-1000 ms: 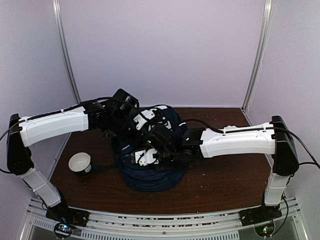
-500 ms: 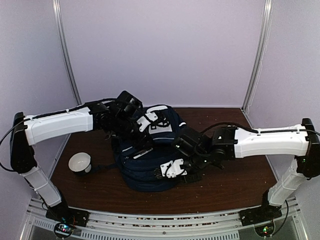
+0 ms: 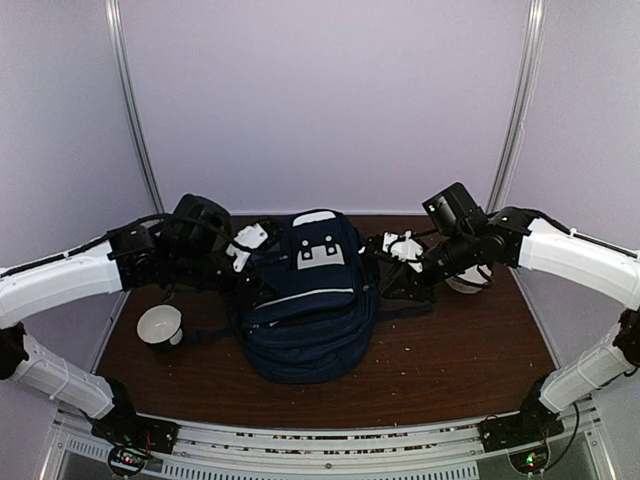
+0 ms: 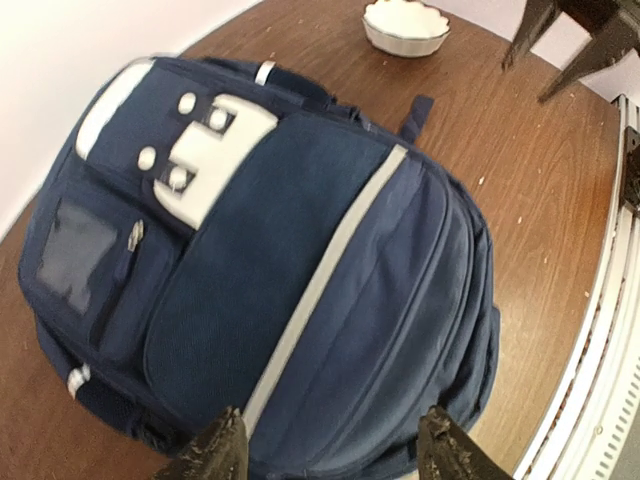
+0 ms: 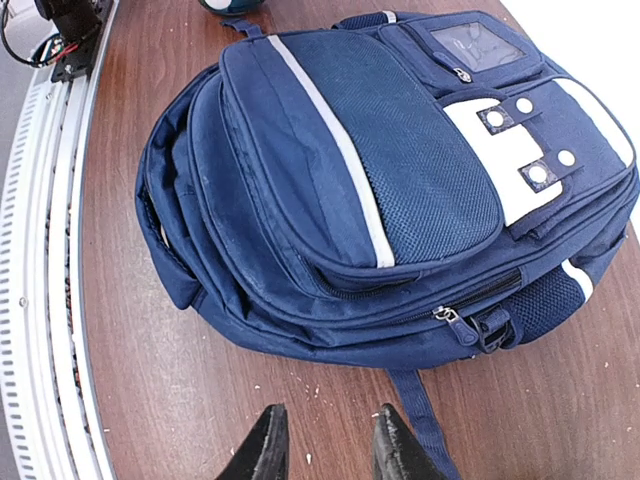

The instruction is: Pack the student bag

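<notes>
A: Where's the student bag [image 3: 305, 300] rn?

B: Mid desk [image 3: 450, 350], lying flat w/ its front pocket up and the white patch end twd the back wall. We've got it between the two arms.

A: Left fingers [image 4: 215, 455]?

B: Apart, nothing between them. In the left wrist view we see both tips at the bottom edge, w/ the bag's side below and ahead of them. No contact that we can make out. From the top cam they sit over the bag's left side, about halfway down.

A: And the right fingers [image 5: 268, 450]?

B: Also apart and not holding anything, though we read that gap as narrower than the left one. They hang over bare wood beside the bag, near a dark strap that trails out onto the desk.

A: Do we see any zips?

B: One zip pull on the side facing the right wrist cam. The zip line there looks closed, but we can't be sure for the whole bag.

A: Anything else on the desk?

B: White bowl [image 3: 160, 325] left of the bag, apart from it. A second, scalloped bowl [image 4: 405, 25] sits on the right side, partly hidden behind the right arm in the top cam. We can't tell what's inside either one.
</notes>
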{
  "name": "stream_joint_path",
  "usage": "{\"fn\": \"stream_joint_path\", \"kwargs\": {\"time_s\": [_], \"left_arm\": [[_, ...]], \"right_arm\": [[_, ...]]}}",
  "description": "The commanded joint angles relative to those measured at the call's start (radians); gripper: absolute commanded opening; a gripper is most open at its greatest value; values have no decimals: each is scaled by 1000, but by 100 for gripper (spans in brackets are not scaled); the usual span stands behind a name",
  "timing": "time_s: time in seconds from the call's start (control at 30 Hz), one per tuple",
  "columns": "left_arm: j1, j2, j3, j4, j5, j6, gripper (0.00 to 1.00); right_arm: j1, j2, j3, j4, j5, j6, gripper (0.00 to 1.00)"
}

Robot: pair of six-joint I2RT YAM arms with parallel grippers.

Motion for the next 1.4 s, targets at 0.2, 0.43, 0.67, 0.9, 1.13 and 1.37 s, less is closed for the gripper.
{"fn": "stream_joint_path", "kwargs": {"time_s": [0.2, 0.43, 0.67, 0.9, 1.13, 1.37], "left_arm": [[-2, -268, -414, 268, -65, -146, 62], [16, -196, -472, 377, -96, -69, 62], [60, -91, -487, 467, -40, -21, 60], [62, 44, -437, 417, -28, -12, 60], [63, 93, -417, 408, -48, -27, 58], [64, -30, -488, 409, -72, -59, 64]], "right_arm": [[-26, -36, -82, 104, -93, 40, 30], [-26, -39, -101, 107, -97, 39, 31], [-26, -27, -106, 105, -93, 34, 31], [-26, -4, -102, 97, -101, 27, 32], [-26, 10, -98, 87, -112, 24, 32], [-26, 12, -95, 83, -113, 18, 32]]}}
